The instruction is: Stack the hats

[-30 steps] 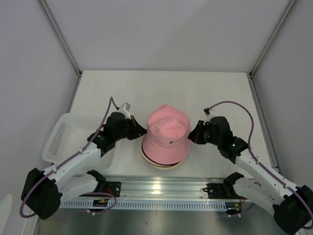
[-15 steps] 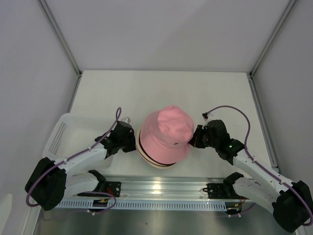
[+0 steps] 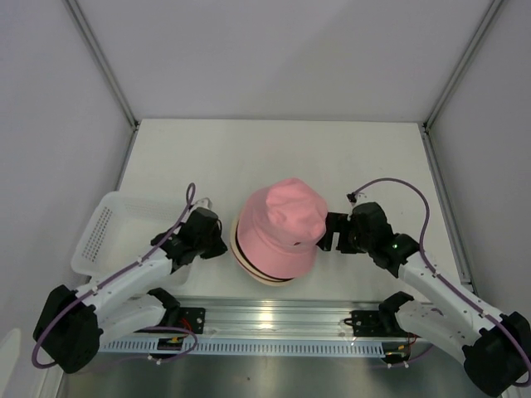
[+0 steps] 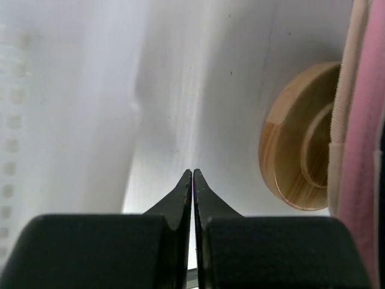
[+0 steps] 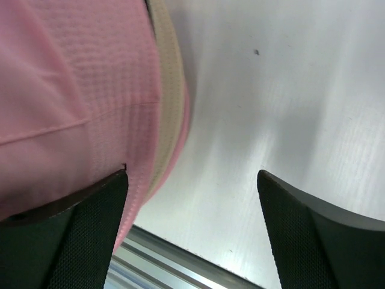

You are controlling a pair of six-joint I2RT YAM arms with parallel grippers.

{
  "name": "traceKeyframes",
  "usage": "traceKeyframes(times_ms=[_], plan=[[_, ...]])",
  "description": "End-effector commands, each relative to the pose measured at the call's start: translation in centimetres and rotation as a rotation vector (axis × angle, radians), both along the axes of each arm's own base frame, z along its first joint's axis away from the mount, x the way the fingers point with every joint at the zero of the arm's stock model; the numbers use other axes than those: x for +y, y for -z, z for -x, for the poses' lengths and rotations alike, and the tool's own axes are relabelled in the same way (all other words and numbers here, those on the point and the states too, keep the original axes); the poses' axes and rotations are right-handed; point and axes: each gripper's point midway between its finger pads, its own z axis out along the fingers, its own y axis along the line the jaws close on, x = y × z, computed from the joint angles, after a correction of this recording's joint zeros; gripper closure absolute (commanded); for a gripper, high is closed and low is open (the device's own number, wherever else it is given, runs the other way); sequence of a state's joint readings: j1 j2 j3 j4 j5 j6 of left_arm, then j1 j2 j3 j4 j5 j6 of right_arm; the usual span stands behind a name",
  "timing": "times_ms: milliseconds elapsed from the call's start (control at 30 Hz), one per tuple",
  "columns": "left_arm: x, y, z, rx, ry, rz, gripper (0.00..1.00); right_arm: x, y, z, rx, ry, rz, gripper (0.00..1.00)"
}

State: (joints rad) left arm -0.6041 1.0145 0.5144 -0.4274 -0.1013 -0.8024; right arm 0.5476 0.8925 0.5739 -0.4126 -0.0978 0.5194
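The pink hat (image 3: 279, 225) sits on top of the stack at the table's middle, with a cream-beige brim (image 3: 249, 272) and a dark brim edge showing under it. My left gripper (image 3: 221, 247) is shut on nothing, just left of the stack. In the left wrist view its fingertips (image 4: 192, 173) meet over bare table, with the wooden stand's base (image 4: 295, 158) and the pink brim (image 4: 361, 156) at the right. My right gripper (image 3: 325, 235) stands open beside the hat's right brim. In the right wrist view its jaws (image 5: 192, 176) are wide apart, the left finger (image 5: 90, 229) against the pink hat (image 5: 66, 90).
A white perforated basket (image 3: 106, 229) stands at the left, close to my left arm. The aluminium rail (image 3: 274, 318) runs along the near edge, also showing as a metal strip (image 5: 168, 259) below the right jaws. Grey walls enclose the table.
The pink hat is still on the stack. My right gripper has opened and let go of its brim. My left gripper has drawn back a little to the left.
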Motion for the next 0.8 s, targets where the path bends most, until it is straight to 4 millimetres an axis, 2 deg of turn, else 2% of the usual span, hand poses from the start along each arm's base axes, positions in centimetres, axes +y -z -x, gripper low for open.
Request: traceKeyframes(times_ms=[0, 33, 67, 100, 133, 167, 200, 233, 267, 333, 367, 400, 433, 500, 533, 633, 667, 767], plan=[[1.6, -3.4, -1.0, -0.095, -0.051, -0.049, 0.98, -3.0, -0.7, -1.2, -0.021, 0.099, 0.164, 0.07], [2.2, -5.0, -1.2, -0.135, -0.069, -0.054, 0.97, -3.8, -1.7, -1.9, -0.030, 0.139, 0.202, 0.06], [2.6, -5.2, -1.2, -0.136, -0.079, -0.072, 0.96, -4.4, -2.9, -2.3, -0.045, 0.173, 0.219, 0.06], [2.9, -6.4, -1.1, -0.170, -0.089, -0.064, 0.94, -5.0, -3.6, -2.8, -0.038, 0.202, 0.257, 0.06], [3.5, -7.8, -1.6, -0.212, -0.114, -0.075, 0.90, -6.2, -4.2, -2.6, -0.023, 0.228, 0.315, 0.05], [4.0, -8.9, -1.5, -0.232, -0.126, -0.077, 0.87, -7.1, -7.5, -4.3, -0.101, 0.294, 0.338, 0.04], [4.3, -10.3, -1.5, -0.273, -0.136, -0.060, 0.84, -7.5, -8.3, -4.8, -0.108, 0.314, 0.367, 0.03], [4.5, -11.8, -1.7, -0.311, -0.146, -0.049, 0.76, -8.0, -9.4, -5.1, -0.127, 0.337, 0.384, 0.01], [4.5, -13.3, -1.9, -0.348, -0.148, -0.031, 0.72, -8.3, -11.4, -6.0, -0.174, 0.367, 0.381, 0.01], [4.0, -16.0, -2.0, -0.429, -0.122, 0.030, 0.61, -7.8, -12.9, -7.2, -0.238, 0.367, 0.352, 0.01], [2.6, -16.8, -1.6, -0.444, -0.054, 0.092, 0.59, -7.1, -13.1, -7.5, -0.246, 0.347, 0.320, 0.00], [1.3, -18.6, -2.0, -0.500, -0.014, 0.159, 0.59, -6.3, -13.6, -8.1, -0.265, 0.341, 0.275, 0.00], [0.4, -19.2, -1.8, -0.513, 0.026, 0.197, 0.58, -5.5, -13.3, -8.4, -0.255, 0.320, 0.249, 0.00], [-2.2, -20.1, -1.3, -0.514, 0.135, 0.291, 0.58, -3.5, -13.2, -8.6, -0.234, 0.265, 0.174, 0.00], [-2.8, -20.1, -1.3, -0.507, 0.156, 0.304, 0.57, -2.8, -13.0, -8.7, -0.222, 0.250, 0.148, 0.00], [-4.7, -18.1, -1.1, -0.431, 0.235, 0.296, 0.60, -0.7, -12.7, -8.9, -0.202, 0.194, 0.083, 0.00], [-5.1, -16.8, -1.3, -0.392, 0.249, 0.272, 0.61, -0.1, -12.6, -8.9, -0.197, 0.171, 0.065, 0.01], [-5.6, -14.2, -1.2, -0.303, 0.272, 0.220, 0.65, 0.8, -13.4, -9.2, -0.224, 0.151, 0.042, 0.00]])
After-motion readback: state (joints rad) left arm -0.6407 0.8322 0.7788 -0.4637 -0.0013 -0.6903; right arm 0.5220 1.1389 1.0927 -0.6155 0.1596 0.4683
